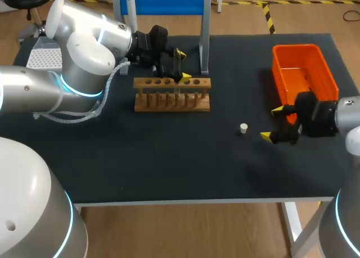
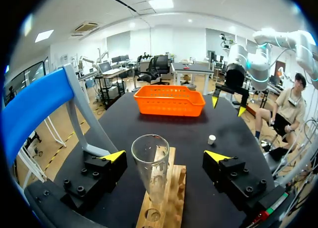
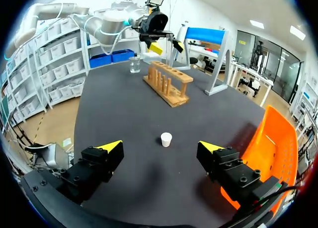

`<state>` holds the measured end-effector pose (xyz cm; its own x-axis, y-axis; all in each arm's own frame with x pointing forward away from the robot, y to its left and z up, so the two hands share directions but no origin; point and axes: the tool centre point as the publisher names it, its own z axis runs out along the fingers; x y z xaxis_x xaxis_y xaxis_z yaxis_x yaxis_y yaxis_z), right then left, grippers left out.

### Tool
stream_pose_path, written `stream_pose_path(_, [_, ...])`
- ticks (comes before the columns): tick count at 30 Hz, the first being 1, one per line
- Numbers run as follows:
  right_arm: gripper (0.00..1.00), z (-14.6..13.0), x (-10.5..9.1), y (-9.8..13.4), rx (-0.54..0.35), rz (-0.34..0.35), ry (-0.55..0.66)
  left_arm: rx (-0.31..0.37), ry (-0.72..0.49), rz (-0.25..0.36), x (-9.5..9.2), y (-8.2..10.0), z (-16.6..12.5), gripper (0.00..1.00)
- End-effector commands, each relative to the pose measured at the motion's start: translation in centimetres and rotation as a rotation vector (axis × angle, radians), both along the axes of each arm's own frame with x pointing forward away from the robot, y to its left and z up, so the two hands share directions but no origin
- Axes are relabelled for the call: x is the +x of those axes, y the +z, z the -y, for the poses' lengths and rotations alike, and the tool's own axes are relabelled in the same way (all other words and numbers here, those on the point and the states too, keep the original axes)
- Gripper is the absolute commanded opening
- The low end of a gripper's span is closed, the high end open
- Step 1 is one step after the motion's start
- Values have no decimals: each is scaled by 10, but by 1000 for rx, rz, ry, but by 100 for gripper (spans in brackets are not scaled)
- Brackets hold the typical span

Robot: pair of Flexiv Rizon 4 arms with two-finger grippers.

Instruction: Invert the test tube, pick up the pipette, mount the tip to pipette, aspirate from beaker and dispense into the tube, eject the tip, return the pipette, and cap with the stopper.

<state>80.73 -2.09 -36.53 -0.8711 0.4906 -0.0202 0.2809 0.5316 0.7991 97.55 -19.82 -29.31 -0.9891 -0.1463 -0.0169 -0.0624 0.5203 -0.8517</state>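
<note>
Left wrist view showed our left gripper (image 2: 164,157) spread wide, the test tube (image 2: 150,171) standing upright in the wooden rack (image 2: 175,188) within its span, untouched. Our right gripper (image 3: 161,146) hung equally wide and empty over the bench (image 3: 124,104), the stopper (image 3: 166,139) just ahead of it

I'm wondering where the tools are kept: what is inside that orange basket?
From above, the orange basket shows only its bare floor. Its near end is hidden behind the right gripper, so something small there could go unseen.
</note>
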Motion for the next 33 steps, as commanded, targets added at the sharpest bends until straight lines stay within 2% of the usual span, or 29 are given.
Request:
stream_pose_path(1, [100, -11, 10, -10, -25, -18, -5, 0, -2, -1, 1, 0, 0, 100])
stream_pose_path(21, [100, -26, 15, -23, -54, -38, -32, 0, -2, -1, 1, 0, 0, 100])
stream_pose_path(23, [93, -28, 16, -24, -55, -39, -33, 0, -2, -1, 1, 0, 0, 100])
stream_pose_path(27, [98, -30, 17, -28, -66, -41, -37, 0, -2, -1, 1, 0, 0, 100])
stream_pose_path(29, [89, -31, 18, -30, -70, -42, -40, 0, -2, -1, 1, 0, 0, 100])
stream_pose_path(31, [87, -32, 20, -33, -75, -45, -44, 0, -2, -1, 1, 0, 0, 100])
stream_pose_path(33, [90, -33, 21, -35, -77, -47, -47, 0, -2, -1, 1, 0, 0, 100])
